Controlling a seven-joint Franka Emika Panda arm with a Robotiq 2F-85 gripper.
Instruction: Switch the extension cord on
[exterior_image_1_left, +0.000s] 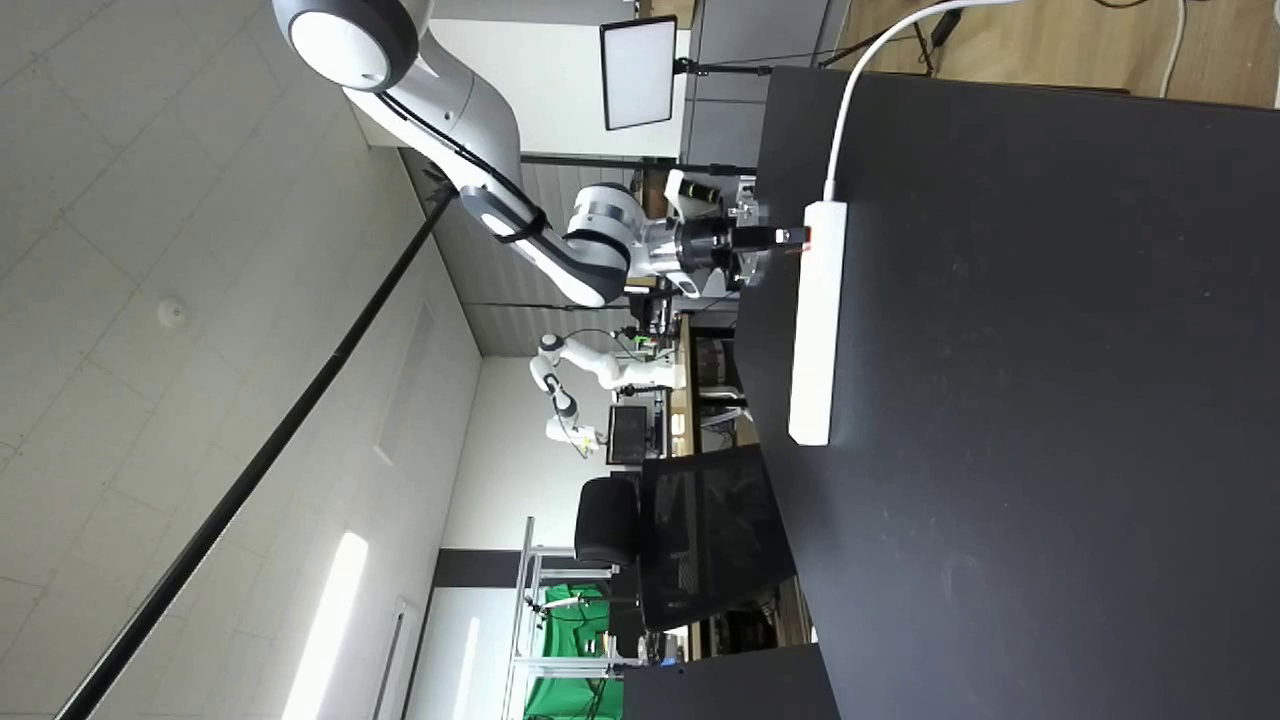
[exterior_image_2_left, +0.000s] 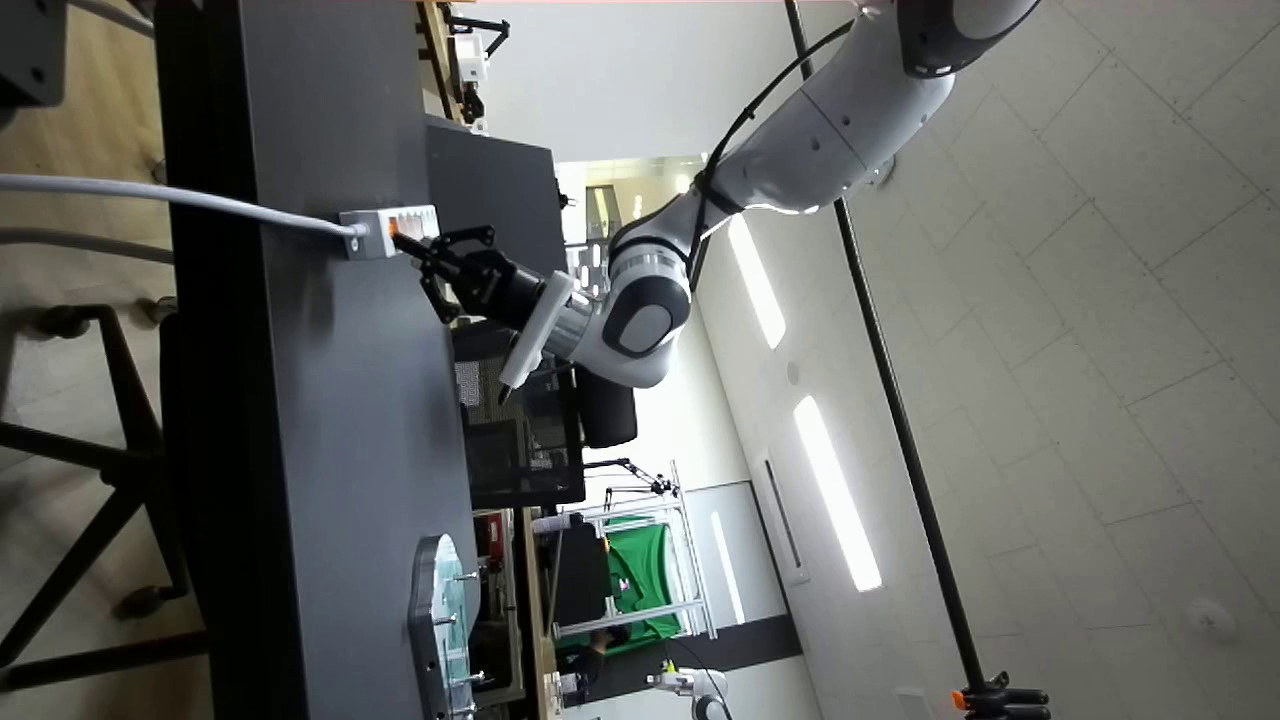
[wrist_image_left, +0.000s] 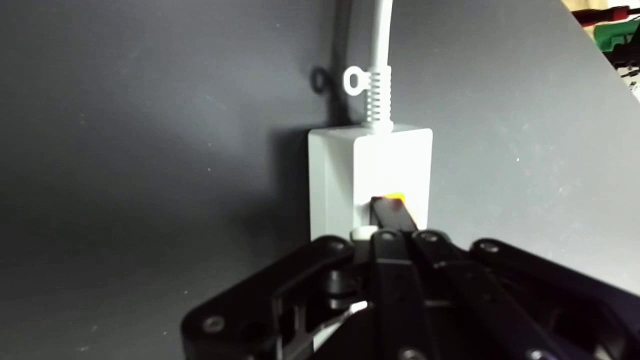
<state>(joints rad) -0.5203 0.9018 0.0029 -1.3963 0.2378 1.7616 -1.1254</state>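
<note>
The extension cord is a long white power strip (exterior_image_1_left: 818, 340) lying on the black table near its edge. It also shows in an exterior view (exterior_image_2_left: 368, 243) and in the wrist view (wrist_image_left: 395, 157). A white cable (wrist_image_left: 382, 35) leaves one end. An orange switch (wrist_image_left: 397, 195) sits near the cable end and shows in an exterior view (exterior_image_2_left: 393, 226). My gripper (wrist_image_left: 392, 201) is shut, with its fingertips together and nothing seen between them. The tips are at the switch and hide most of it; they appear to touch it. The sockets are partly hidden by the gripper in the wrist view.
The black table (exterior_image_1_left: 1020, 400) carries the strip. The cable runs off the table's edge in an exterior view (exterior_image_2_left: 120, 187). A plate with a transparent top and upright pegs (exterior_image_2_left: 445, 630) stands on the table. A black chair (exterior_image_1_left: 710, 540) stands beyond the edge.
</note>
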